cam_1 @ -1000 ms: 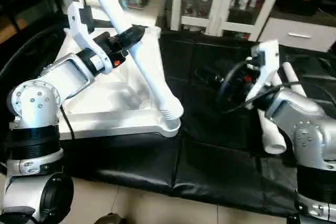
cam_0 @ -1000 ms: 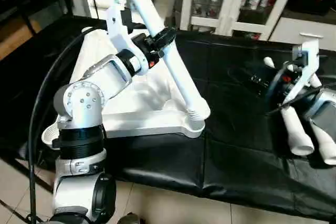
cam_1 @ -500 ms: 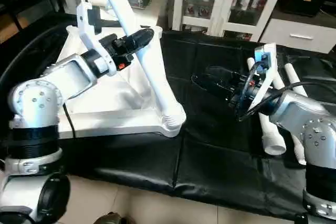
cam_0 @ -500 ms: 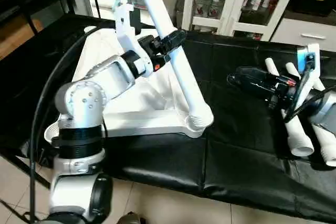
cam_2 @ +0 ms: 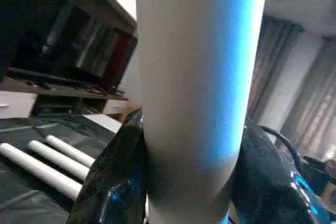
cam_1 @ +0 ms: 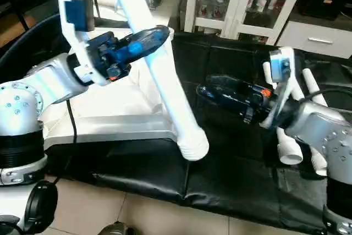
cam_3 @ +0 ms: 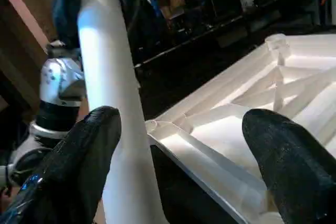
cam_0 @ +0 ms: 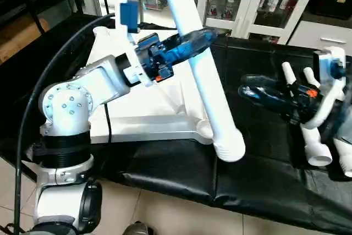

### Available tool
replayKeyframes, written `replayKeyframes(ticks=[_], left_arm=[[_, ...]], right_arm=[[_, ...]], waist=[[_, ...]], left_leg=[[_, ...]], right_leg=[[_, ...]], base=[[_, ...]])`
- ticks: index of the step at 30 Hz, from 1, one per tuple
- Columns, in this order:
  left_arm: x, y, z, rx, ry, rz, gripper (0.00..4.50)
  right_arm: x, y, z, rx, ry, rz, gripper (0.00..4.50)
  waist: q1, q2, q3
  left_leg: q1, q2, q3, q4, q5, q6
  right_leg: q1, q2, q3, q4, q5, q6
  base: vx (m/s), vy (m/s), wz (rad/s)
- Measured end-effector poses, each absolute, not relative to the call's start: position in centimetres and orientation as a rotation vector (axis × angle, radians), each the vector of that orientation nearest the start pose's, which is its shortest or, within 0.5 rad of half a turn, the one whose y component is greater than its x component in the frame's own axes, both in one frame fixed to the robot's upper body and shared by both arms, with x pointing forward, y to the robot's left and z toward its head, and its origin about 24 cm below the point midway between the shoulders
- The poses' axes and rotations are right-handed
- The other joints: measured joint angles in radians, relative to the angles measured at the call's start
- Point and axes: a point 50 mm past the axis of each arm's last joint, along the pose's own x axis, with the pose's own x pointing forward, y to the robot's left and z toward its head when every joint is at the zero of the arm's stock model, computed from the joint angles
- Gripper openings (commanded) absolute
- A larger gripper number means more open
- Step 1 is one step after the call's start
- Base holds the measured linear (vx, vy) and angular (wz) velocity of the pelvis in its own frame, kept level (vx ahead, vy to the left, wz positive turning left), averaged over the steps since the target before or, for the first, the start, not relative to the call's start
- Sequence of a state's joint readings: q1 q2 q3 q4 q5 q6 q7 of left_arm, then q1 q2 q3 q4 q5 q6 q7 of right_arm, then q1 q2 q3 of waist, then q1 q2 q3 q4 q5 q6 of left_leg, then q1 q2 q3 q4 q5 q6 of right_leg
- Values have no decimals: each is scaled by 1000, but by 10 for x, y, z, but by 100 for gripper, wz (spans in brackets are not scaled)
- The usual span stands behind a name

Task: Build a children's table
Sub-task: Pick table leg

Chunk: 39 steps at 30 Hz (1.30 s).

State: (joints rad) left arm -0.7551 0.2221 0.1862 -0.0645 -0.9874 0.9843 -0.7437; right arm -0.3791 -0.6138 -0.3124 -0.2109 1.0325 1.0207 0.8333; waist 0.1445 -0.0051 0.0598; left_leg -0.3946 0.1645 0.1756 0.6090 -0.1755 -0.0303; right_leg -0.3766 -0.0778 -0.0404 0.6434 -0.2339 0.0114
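Left eye view: the left gripper (cam_0: 184,48) pinches a long white tapered plastic tube leg (cam_0: 203,81) partway along its length. The leg slants steeply, its upper end leaving the frame and its ribbed lower end hanging just beyond the near corner socket (cam_0: 204,129) of the white plastic rectangular tabletop (cam_0: 148,108), which lies ribbed underside up on the black-covered bench (cam_0: 253,180). That offset is what the next move likely turns on: the ribbed end sits toward the robot and slightly right of the socket, so it must swing back over the hole and stand more upright. The left forearm reaches across the tabletop, wrist bent toward the leg. The right gripper (cam_0: 258,93) is spread wide and empty, pointing level toward the leg's lower half, with three spare white tube legs (cam_0: 313,147) lying on the bench behind it.
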Motion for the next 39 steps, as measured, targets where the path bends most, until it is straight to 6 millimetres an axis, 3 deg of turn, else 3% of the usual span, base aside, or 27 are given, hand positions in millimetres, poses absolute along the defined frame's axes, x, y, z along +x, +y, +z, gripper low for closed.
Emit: replayKeyframes(ticks=[7, 24, 39], left_arm=[[296, 94, 229, -550, -29, -1464, 177], [291, 81, 233, -440, -40, -1602, 177], [289, 76, 233, -400, -41, -1643, 177]], right_arm=[[244, -198, 188, 419, 182, 1212, 401], [249, -165, 179, 303, 292, 1345, 401], [246, -156, 166, 277, 359, 1416, 266]], waist=[[0, 0, 0], [2, -2, 0], [1, -4, 0]], left_leg=[[0, 0, 0, 0, 0, 0], [0, 0, 0, 0, 1, -2], [0, 0, 0, 0, 2, -1]], right_leg=[[0, 0, 0, 0, 0, 0], [-1, 0, 0, 2, 0, 0], [-1, 0, 0, 3, 0, 0]], base=[[0, 0, 0], [0, 0, 0], [0, 0, 0]])
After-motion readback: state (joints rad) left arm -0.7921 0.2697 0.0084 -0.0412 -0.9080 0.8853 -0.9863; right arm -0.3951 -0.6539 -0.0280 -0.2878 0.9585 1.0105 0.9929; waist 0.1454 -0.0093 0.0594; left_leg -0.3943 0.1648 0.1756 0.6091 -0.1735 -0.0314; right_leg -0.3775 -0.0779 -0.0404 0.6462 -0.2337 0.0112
